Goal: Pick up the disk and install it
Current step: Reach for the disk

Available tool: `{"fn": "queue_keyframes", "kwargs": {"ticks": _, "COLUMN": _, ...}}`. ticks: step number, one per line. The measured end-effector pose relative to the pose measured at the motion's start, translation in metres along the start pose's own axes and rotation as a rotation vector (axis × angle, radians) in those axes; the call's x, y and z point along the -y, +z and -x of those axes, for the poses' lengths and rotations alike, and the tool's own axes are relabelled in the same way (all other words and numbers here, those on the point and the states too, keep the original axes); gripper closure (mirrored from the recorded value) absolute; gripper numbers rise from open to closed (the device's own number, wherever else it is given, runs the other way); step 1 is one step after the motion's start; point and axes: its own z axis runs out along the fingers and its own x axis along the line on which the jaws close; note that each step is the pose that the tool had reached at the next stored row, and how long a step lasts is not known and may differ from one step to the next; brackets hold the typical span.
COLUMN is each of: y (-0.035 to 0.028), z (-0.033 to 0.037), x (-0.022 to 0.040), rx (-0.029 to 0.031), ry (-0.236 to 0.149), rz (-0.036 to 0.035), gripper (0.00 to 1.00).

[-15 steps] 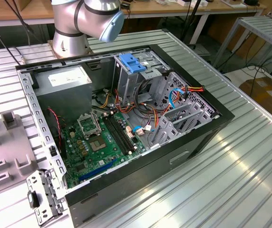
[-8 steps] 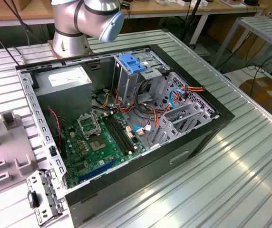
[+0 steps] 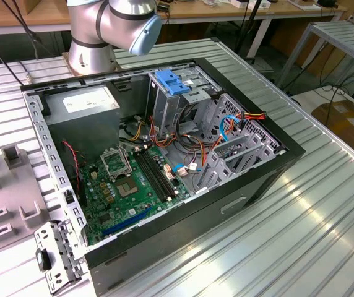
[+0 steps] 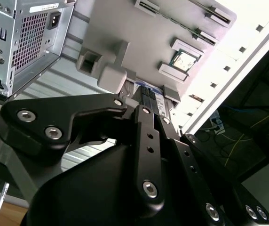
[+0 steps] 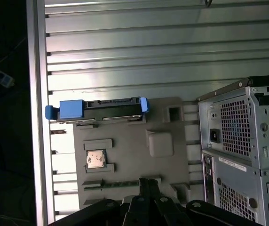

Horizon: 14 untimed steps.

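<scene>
The disk (image 5: 97, 108) stands on its edge along one border of the grey fixture tray (image 5: 172, 155). The tray lies on the ribbed bench (image 5: 148, 56), beside the computer case (image 5: 240, 150). The tool (image 5: 149, 182) is closed and empty, above the tray's opposite border, well apart from the disk.

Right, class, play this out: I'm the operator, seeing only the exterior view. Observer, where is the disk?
Observer: In the first wrist view the disk stands on edge along one side of the grey fixture plate, outside the computer case.
Operator: Is the gripper on it?
Observer: No, the gripper is near the plate's opposite side, apart from the disk.
Operator: Anything else on that plate?
Observer: A square processor chip lies flat in a pocket.
</scene>
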Motion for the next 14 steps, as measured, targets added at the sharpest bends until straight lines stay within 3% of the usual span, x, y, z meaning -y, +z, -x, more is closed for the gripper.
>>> {"fn": "queue_keyframes", "kwargs": {"ticks": 14, "y": 0.0004, "z": -0.0096, "x": -0.0007, "rx": 0.0001, "ry": 0.000, "rz": 0.0000, "gripper": 0.89}}
